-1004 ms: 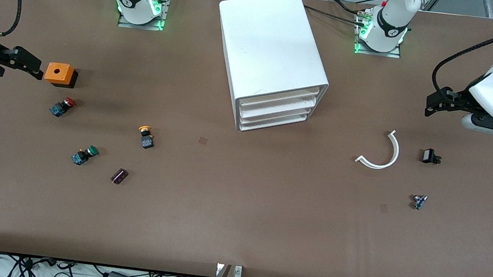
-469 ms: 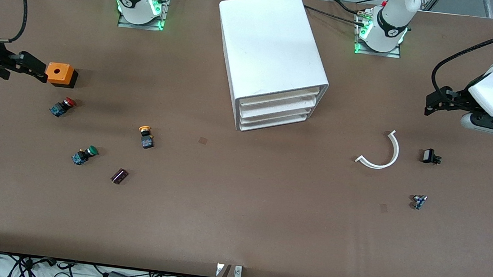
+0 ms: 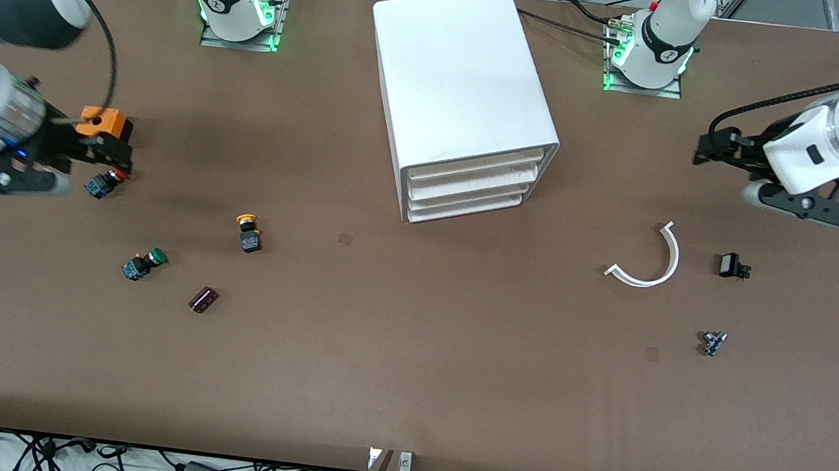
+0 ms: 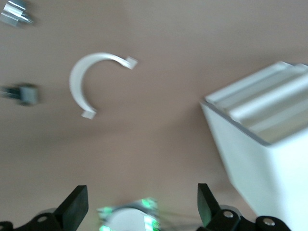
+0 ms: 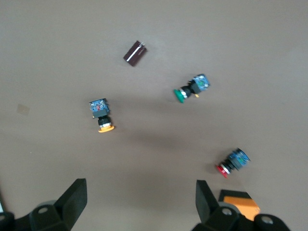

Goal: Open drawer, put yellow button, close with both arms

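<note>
The white cabinet [image 3: 465,86] stands mid-table near the bases, its three drawers shut; the top drawer [image 3: 476,165] is the uppermost front. The yellow button [image 3: 247,230] lies on its side nearer the front camera, toward the right arm's end; it also shows in the right wrist view [image 5: 102,119]. My right gripper [image 3: 116,155] hangs open and empty over the orange box and red button, its fingers [image 5: 74,193] wide apart. My left gripper [image 3: 709,149] is open and empty in the air toward the left arm's end; its wrist view shows the cabinet [image 4: 260,154].
An orange box [image 3: 101,124], red button [image 3: 105,181], green button [image 3: 143,263] and dark cylinder [image 3: 202,298] lie near the yellow button. A white curved piece [image 3: 616,271], a black part [image 3: 732,266] and a small blue part [image 3: 713,342] lie toward the left arm's end.
My right arm has swung in over the table, bringing its gripper over the orange box and red button. My left gripper has moved toward the cabinet and the bases.
</note>
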You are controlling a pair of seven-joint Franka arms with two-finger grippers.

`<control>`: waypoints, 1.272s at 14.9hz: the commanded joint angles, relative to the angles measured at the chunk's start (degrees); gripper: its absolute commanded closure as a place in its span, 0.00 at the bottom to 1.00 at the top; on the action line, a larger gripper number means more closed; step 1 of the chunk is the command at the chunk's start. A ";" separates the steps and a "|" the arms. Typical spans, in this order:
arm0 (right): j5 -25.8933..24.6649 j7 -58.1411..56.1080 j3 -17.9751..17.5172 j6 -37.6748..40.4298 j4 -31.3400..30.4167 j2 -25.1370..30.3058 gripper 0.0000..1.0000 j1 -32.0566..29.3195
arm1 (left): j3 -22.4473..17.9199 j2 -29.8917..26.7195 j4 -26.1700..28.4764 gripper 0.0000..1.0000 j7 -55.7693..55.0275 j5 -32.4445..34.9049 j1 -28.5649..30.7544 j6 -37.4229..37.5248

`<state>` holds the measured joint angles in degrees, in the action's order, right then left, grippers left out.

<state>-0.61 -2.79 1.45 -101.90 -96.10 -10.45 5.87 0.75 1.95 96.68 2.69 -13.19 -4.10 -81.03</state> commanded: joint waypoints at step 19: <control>-0.01 -5.65 -1.45 -20.44 0.13 -25.32 0.00 8.72 | 2.14 23.18 12.21 0.36 48.36 -49.12 -3.46 -10.20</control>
<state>-0.61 -7.35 0.99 -121.64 -96.53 -35.10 14.58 1.21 24.48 107.46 47.08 -59.94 -7.56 -90.47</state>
